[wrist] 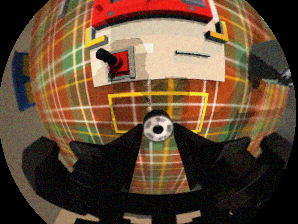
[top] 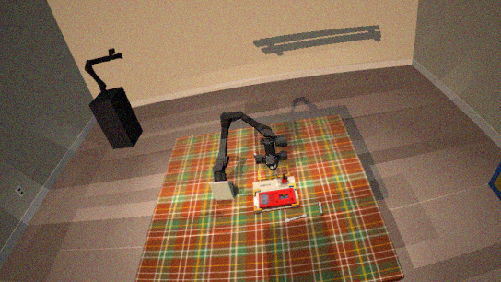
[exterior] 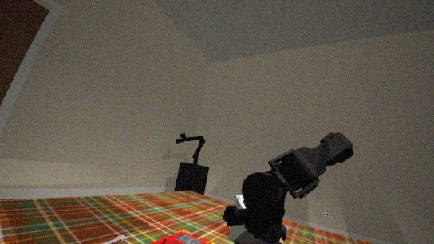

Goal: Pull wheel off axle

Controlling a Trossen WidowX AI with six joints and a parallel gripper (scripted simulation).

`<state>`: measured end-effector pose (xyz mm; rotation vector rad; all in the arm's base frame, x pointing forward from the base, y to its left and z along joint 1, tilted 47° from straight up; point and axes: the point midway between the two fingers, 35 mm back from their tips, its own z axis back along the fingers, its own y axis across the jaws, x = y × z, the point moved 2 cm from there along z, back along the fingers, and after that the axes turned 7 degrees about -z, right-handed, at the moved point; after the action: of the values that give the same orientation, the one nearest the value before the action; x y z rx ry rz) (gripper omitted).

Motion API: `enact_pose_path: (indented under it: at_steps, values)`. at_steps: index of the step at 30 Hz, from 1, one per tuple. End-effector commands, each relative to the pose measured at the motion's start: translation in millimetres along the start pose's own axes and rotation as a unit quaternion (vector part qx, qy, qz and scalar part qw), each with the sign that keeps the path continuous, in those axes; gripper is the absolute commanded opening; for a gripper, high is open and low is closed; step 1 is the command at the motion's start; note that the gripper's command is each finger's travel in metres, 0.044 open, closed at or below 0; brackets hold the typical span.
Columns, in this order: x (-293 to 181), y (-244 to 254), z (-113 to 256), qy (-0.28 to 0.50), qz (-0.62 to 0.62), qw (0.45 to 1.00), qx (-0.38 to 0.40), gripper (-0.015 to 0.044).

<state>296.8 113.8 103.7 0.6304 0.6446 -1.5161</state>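
The fingers of the gripper [top: 273, 162] [wrist: 158, 131] are closed on a small wheel with a black rim and a pale, silvery face [wrist: 149, 131]. In the wrist view, the wheel is seen at the far-side line of a yellow rectangular outline [top: 259, 174] [wrist: 150, 93], the line away from the white board; whether the tabletop is touched by it cannot be told.

Beside the outline, a white board [top: 262, 184] [wrist: 165, 65] is laid, with a short black peg on a red square base in a grey frame [top: 285, 180] [wrist: 119, 64]. No wheel is carried by the peg. Next to the board, a red rectangular panel with grey insets [top: 277, 198] [exterior: 171, 239] [wrist: 150, 16] is placed, with yellow corner brackets [wrist: 218, 35] nearby.

Two thin pale rods [top: 296, 217] [top: 320, 208] are laid between the panel and the near right corner of the tabletop [top: 193, 244] [exterior: 68, 219] [wrist: 60, 90], which is covered in orange and green plaid. The jointed black arm [top: 224, 138] [exterior: 263, 199] is mounted on a pale block [top: 223, 190], toward the left edge. Beyond the far left corner, a second black arm [top: 94, 76] [exterior: 196, 153] is supported by a black box-shaped pedestal [top: 115, 117] [exterior: 191, 177].
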Motion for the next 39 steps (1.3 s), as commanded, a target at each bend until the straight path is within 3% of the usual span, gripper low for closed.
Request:
enact_pose_path:
  at_steps: [1,8,18,20,26,29,34,39]
  values:
    - [0,-2,-19,0.001,-0.003,1.0,-0.002,0.0]
    - [-1,-5,-38,0.003,-0.003,1.0,-0.002,0.0]
    - [-2,-5,-35,0.004,-0.001,1.0,-0.005,0.0263]
    - [-2,-4,-28,0.003,-0.001,1.0,-0.004,0.03]
    - [-1,-4,23,0.002,-0.003,1.0,-0.002,0.03]
    - [-1,-4,25,0.002,-0.003,1.0,-0.002,0.03]
    - [29,-39,49,-0.007,-0.006,1.0,-0.001,0.0431]
    - [47,-80,71,0.0,-0.005,1.0,-0.004,0.044]
